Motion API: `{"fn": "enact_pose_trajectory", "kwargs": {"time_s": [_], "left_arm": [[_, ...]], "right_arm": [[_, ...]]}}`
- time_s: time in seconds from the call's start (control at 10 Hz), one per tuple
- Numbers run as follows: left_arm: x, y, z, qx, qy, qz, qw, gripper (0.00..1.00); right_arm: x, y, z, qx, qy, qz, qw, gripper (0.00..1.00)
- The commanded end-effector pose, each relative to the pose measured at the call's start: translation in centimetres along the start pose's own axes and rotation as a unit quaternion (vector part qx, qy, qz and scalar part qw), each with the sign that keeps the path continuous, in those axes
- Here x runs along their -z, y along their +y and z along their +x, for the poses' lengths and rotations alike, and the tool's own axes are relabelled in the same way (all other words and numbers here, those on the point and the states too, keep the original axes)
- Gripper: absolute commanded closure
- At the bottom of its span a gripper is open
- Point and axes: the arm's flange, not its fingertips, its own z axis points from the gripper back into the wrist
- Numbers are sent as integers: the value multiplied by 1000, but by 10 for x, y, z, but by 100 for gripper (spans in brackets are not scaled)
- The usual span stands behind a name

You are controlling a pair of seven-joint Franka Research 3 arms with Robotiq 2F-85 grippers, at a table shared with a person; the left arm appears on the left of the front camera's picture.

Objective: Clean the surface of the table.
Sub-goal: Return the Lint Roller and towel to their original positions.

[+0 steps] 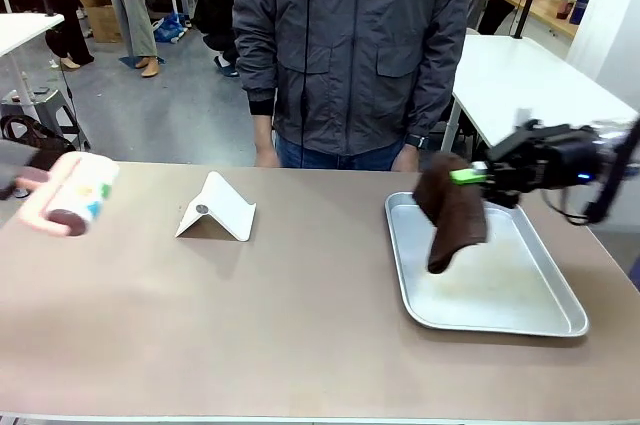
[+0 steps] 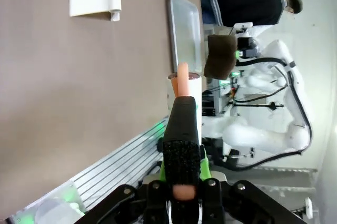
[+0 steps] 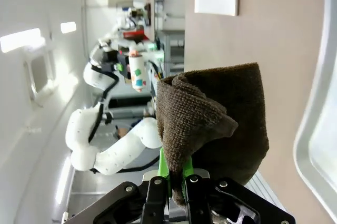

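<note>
Table (image 1: 300,315) lies w/ its long axis running across the front view, left to right, far long edge toward the person (image 1: 350,45) standing at it; top is smooth matte tan-brown, thin pale edge along the near side. Right pincer (image 1: 468,176) hangs above the table's right part, fingers pointing toward the middle, jaws clamped shut on a dark brown cloth (image 1: 450,210); cloth droops below the pincer, its lower end just over the silver tray (image 1: 500,295), can't tell if it touches. In right wrist view the cloth (image 3: 210,113) bunches up just beyond the green pads (image 3: 163,168), tray rim (image 3: 316,129) off to one side of it, table beyond. Left pincer (image 2: 181,129) is at the table's left end, closed tight on the black handle (image 2: 182,79) of a lint roller (image 1: 75,195); roller drum white w/ coloured print, sticks out past the fingertips, seems held above the tabletop, not sure. A white folded stand (image 1: 218,210) sits on the table well ahead of the left pincer, roughly between the two pincers, tent-shaped, small dark dot on its face. Tray lies flat under the right pincer, long side angled a bit to the table edge. Room: grey floor, white-topped tables (image 1: 530,80) behind the person, other people further back, cardboard box on the floor far left
</note>
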Motion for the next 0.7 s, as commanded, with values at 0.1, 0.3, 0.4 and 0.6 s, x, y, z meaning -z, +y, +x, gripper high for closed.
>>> {"fn": "enact_pose_trajectory", "kwargs": {"time_s": [0.1,0.3,0.4,0.6], "left_arm": [[82,-49,22,-9,-45,42,998,78],[142,-76,37,17,-30,76,997,78],[166,-82,48,28,-33,97,994,78],[200,-84,64,36,-33,123,991,78]], "right_arm": [[58,6,41,4,-2,22,1000,90],[93,-1,62,4,-26,28,999,90],[97,-13,74,20,-37,31,999,90],[97,-36,80,46,-52,34,997,90]]}}
